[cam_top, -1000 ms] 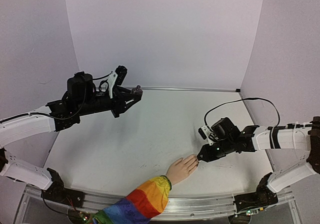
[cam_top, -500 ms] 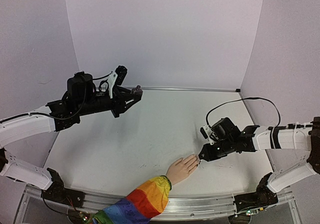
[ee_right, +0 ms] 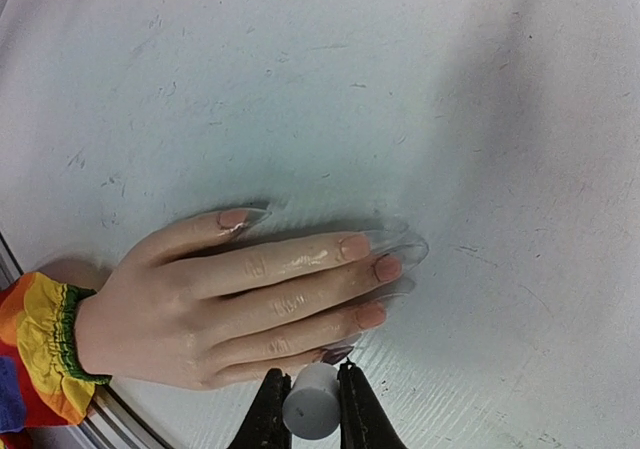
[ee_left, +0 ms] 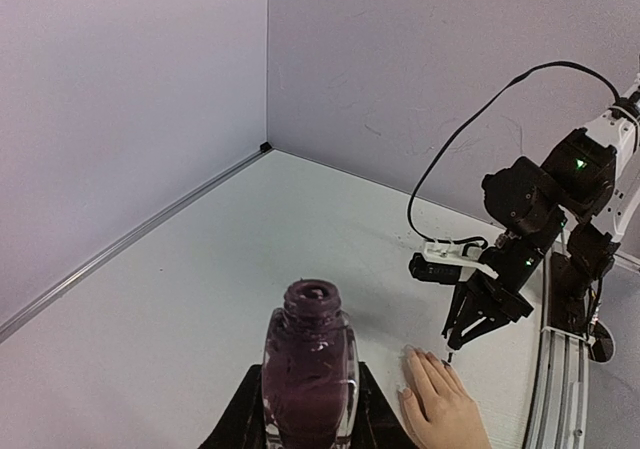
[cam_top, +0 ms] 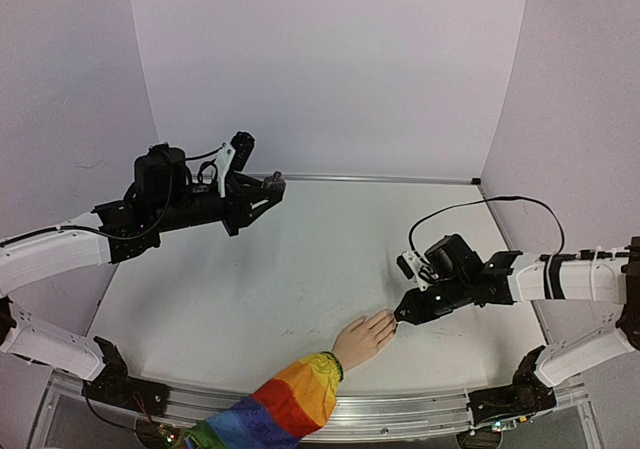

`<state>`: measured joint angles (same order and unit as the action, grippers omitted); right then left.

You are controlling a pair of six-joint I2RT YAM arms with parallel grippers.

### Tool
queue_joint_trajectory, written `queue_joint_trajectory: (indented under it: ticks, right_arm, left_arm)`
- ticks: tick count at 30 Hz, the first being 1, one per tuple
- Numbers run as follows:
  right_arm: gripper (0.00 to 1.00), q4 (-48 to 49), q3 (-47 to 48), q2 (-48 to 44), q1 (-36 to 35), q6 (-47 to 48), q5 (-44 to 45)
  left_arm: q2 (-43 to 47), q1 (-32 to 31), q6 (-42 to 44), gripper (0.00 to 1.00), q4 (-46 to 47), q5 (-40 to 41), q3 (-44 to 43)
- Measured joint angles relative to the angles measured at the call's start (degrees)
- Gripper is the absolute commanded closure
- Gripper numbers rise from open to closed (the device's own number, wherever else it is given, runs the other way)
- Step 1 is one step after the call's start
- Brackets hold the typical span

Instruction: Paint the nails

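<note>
Left gripper (cam_top: 262, 191) clamps the open polish bottle (ee_left: 310, 364) clear, left of frame; right gripper (ee_right: 312, 419) pinches the brush cap (ee_right: 312, 401) over the little-finger nail (ee_right: 338, 350), bottom centre.

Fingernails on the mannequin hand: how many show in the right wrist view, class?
5: thumb nail uppermost, index nail, middle nail farthest right, ring nail below it, little-finger nail lowest, darkened, just above the white cap.

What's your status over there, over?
Left fingers shut on open polish bottle. Right fingers shut on brush cap, tip at little-finger nail. Nothing blocking.
</note>
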<state>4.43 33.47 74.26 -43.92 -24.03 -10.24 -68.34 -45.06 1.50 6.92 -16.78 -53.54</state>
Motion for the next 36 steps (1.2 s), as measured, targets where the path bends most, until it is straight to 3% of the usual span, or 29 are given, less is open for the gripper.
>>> queue_joint_trajectory:
  ticks: [36]
  right_arm:
    - [1.00,0.81,0.02,1.55,-0.17,0.20,-0.59]
  left_arm:
    - [0.00,0.02,0.00,1.00,0.00,-0.04,0.00]
